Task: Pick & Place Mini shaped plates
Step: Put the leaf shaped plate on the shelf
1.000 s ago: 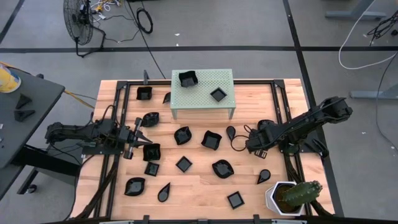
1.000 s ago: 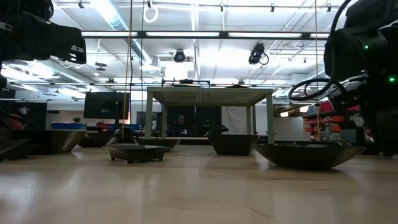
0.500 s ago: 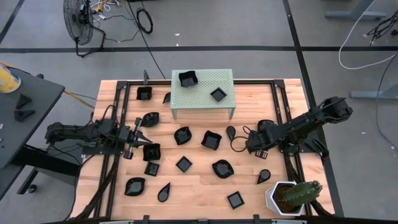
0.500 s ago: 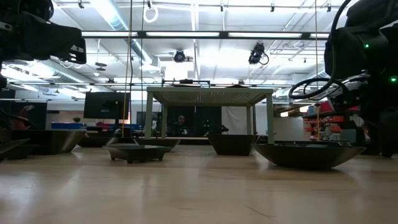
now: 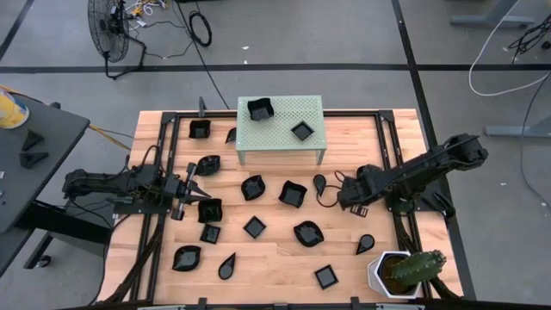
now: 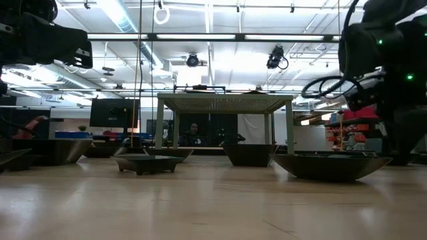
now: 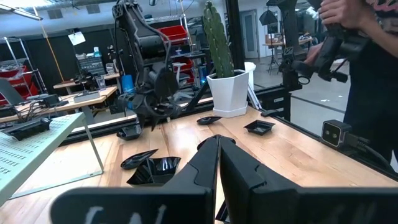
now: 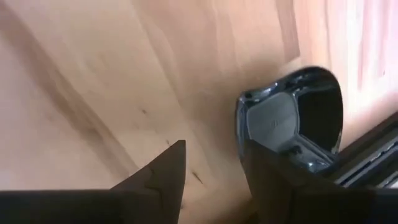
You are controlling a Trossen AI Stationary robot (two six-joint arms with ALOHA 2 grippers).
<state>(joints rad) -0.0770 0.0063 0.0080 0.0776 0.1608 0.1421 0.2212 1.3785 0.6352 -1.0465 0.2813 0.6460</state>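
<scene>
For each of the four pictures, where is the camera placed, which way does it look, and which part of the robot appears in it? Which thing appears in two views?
High view: above the table, looking straight down; both arms show, left gripper and right gripper.
Low view: at table-top height, looking level across; arm parts at both upper corners.
Left wrist view: on the left arm, looking across the table; its shut fingers show.
Right wrist view: on the right arm, looking down at wood and one plate; its open fingers show.
Shared: the cactus pot, in the high and left wrist views.
</scene>
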